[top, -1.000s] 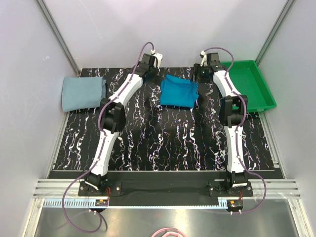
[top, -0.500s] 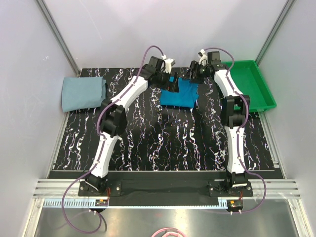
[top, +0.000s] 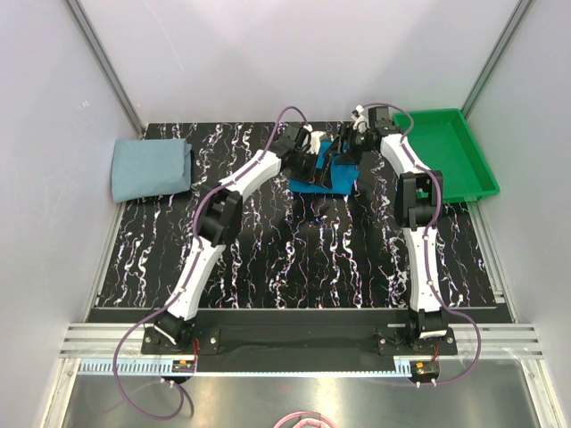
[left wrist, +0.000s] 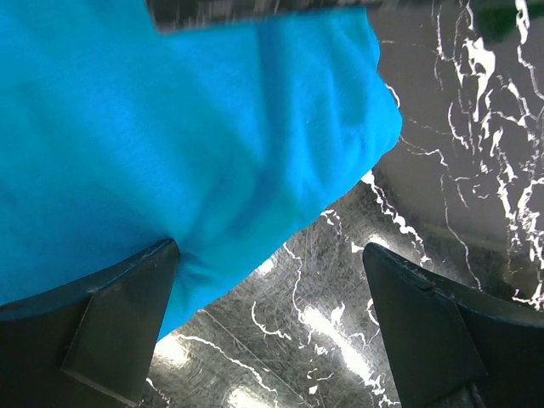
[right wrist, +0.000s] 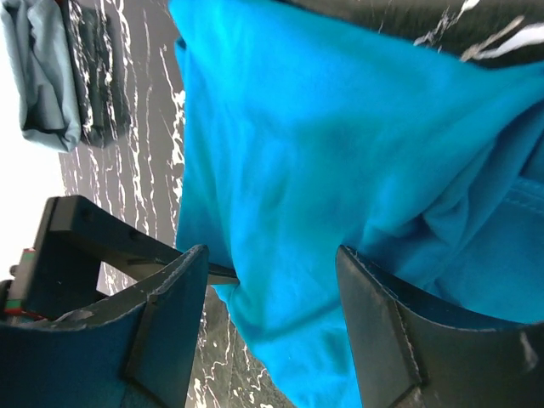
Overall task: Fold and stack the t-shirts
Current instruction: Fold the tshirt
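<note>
The teal t-shirt (top: 332,181) looks soft and floppy, so pinch a thick folded edge. The left hand (left wrist: 268,263) is wide open and the right hand (right wrist: 272,255) partly open, holding nothing.

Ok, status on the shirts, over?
Left gripper open, right gripper open, both at teal shirt. Grey shirt folded, far left. Green tray apart, nothing blocking.

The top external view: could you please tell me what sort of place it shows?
Probably a robot lab test cell: white panel walls on aluminium framing enclose a black marbled table, with the left arm and right arm bolted at its near edge.
</note>
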`<state>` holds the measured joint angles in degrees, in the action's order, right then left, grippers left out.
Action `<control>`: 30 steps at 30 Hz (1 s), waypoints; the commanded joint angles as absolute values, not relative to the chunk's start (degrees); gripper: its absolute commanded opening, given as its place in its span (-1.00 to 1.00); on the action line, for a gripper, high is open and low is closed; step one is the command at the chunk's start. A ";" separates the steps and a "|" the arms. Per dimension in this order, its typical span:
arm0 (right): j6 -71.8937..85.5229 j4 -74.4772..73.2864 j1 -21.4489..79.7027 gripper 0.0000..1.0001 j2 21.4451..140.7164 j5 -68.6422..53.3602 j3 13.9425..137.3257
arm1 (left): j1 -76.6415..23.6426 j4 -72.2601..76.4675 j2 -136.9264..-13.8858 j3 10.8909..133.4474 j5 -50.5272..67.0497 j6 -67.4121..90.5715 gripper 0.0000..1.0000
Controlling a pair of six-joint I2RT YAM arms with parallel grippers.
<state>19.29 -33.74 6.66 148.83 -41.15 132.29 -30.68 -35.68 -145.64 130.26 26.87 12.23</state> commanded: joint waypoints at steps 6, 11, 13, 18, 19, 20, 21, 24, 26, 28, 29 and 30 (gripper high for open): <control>17.93 -35.86 9.05 0.39 147.92 -42.45 128.33 | -30.32 -34.72 -141.24 124.90 31.99 15.90 0.93; 16.35 -37.44 9.67 0.39 145.55 -42.19 125.52 | -30.32 -35.77 -137.56 118.75 32.25 16.61 0.93; 16.00 -37.88 9.84 0.39 144.67 -42.19 124.90 | -30.32 -36.21 -136.41 116.21 32.61 16.70 0.93; 15.73 -39.02 10.11 0.39 141.08 -42.10 120.51 | -30.32 -36.21 -131.67 110.14 32.43 17.23 0.93; 15.65 -39.20 10.11 0.39 140.28 -42.10 118.41 | -30.32 -36.30 -130.96 109.43 32.26 17.23 0.93; 15.64 -39.37 10.11 0.39 139.49 -42.19 117.08 | -30.32 -36.39 -129.56 108.64 32.17 17.14 0.93; 15.64 -39.37 10.19 0.39 137.83 -42.10 115.85 | -30.41 -36.39 -128.94 107.15 32.08 17.14 0.93; 15.82 -39.72 10.19 0.39 135.71 -42.27 111.89 | -30.76 -36.56 -125.96 104.51 31.38 17.05 0.94; 15.82 -40.16 10.20 0.39 133.86 -42.36 109.96 | -31.29 -36.74 -123.50 101.70 31.03 17.22 0.94; 15.82 -40.69 10.20 0.39 132.28 -42.62 108.73 | -31.90 -36.74 -120.78 98.80 31.03 17.40 0.94; 15.73 -40.61 10.28 0.39 131.75 -42.71 108.55 | -32.08 -36.65 -119.89 97.92 31.11 17.58 0.94; 15.38 -40.61 10.20 0.39 130.97 -42.63 108.46 | -32.34 -36.56 -119.01 96.78 31.11 17.75 0.94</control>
<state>16.82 -39.03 10.02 136.33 -42.98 109.10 -31.29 -36.23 -125.23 98.80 31.05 16.78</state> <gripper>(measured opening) 0.691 0.972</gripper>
